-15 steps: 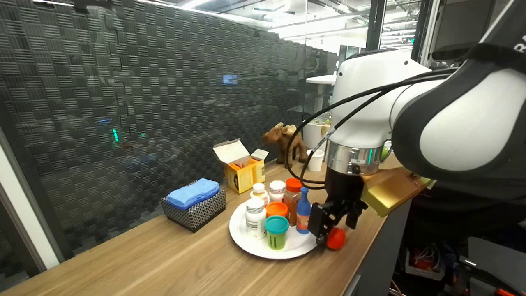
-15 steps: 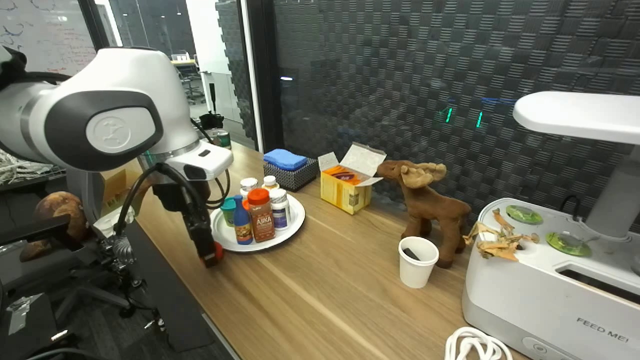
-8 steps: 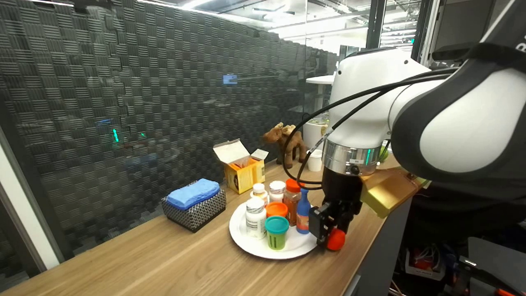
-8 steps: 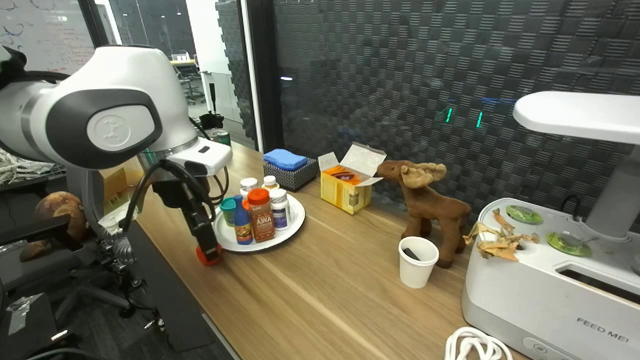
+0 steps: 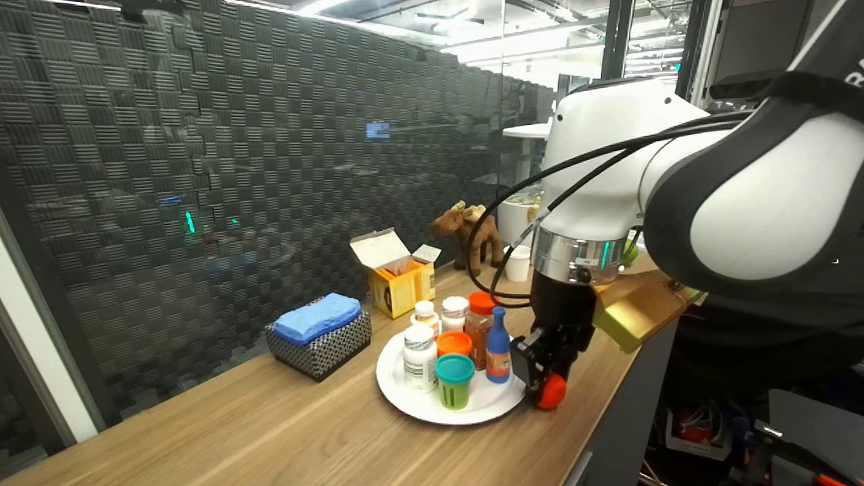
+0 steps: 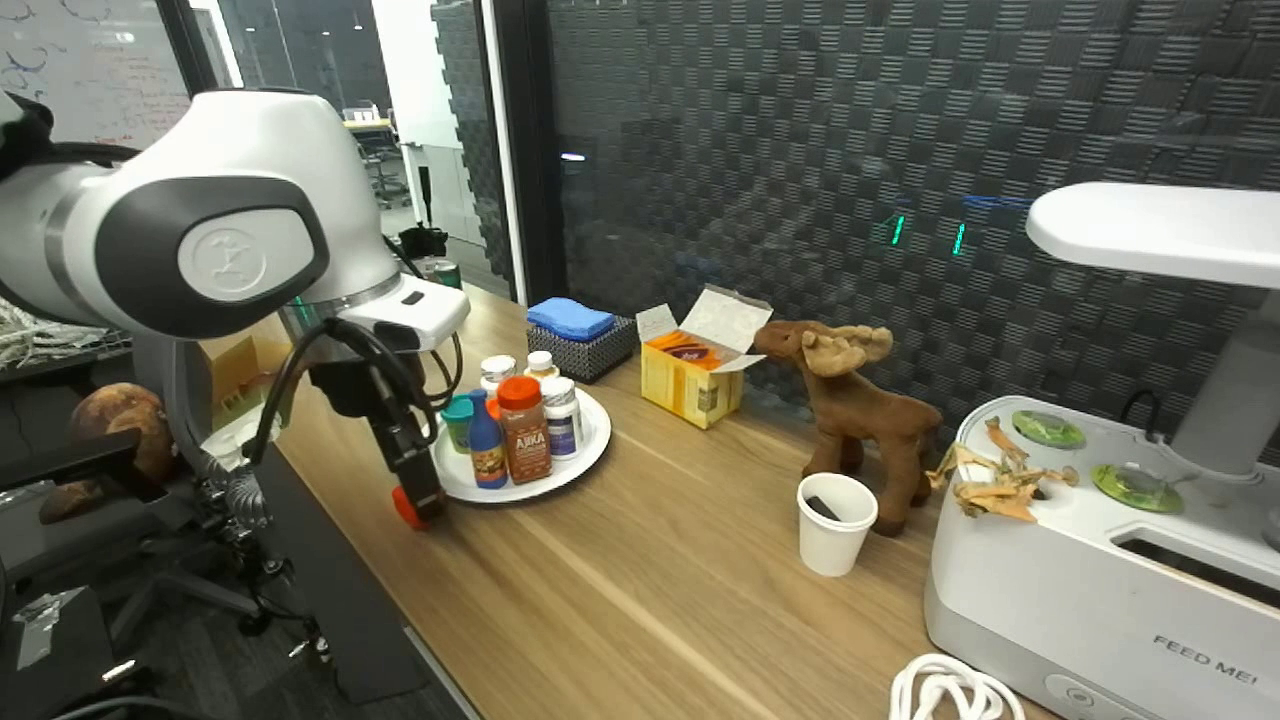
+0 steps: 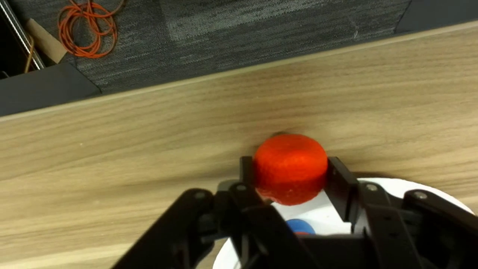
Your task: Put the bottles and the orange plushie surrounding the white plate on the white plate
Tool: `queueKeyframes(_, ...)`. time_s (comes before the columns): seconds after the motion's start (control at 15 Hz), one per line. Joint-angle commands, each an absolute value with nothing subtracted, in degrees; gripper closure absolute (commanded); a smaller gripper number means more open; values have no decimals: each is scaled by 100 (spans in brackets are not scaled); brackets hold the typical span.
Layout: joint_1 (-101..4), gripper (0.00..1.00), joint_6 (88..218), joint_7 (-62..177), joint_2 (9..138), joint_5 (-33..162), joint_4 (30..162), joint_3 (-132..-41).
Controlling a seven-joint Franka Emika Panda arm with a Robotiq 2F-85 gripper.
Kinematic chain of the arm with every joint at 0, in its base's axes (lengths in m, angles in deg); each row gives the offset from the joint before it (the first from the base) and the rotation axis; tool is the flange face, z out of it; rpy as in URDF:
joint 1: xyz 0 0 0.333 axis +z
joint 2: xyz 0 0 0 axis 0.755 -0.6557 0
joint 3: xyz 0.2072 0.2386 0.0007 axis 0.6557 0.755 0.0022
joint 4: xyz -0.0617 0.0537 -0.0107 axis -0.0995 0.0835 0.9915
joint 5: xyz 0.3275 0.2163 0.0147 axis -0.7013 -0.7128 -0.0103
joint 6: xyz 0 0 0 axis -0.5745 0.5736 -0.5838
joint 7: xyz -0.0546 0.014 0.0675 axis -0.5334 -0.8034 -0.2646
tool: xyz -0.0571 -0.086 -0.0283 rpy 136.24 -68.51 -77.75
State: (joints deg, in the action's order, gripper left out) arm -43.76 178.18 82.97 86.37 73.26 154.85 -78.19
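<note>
little weight to expect from the orange plushie (image 7: 290, 172): looked soft, squashy and hard to break, so likely forgiving of a firm squeeze and not slippery if clothlike. sat off the white plate (image 5: 487, 403), just beside the rim and down at the table (image 5: 304, 425), though could not tell whether bearing weight there. was held by the gripper (image 7: 290, 164), clamped against opposite flanks, apparently near the widest part. seemed the right place to take hold; higher up, might have squirted free of a shallow pinch. called for a lift clear of the rim, then a careful set-down beside the blue bottle (image 5: 498, 352), upright on the plate, slim and probably easy to tip.
</note>
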Motion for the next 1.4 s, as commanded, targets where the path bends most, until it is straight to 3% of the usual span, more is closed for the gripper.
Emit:
queueKeyframes(0.0, -4251, 75, 17878, 8700, 9032, 7601, 15523, -7902)
queueKeyframes(0.4, -4139, 75, 17935, 8564, 9045, 7146, 15416, -7553)
queueKeyframes(1.33, -4132, 75, 18394, 9358, 8548, 8519, 15091, -7649)
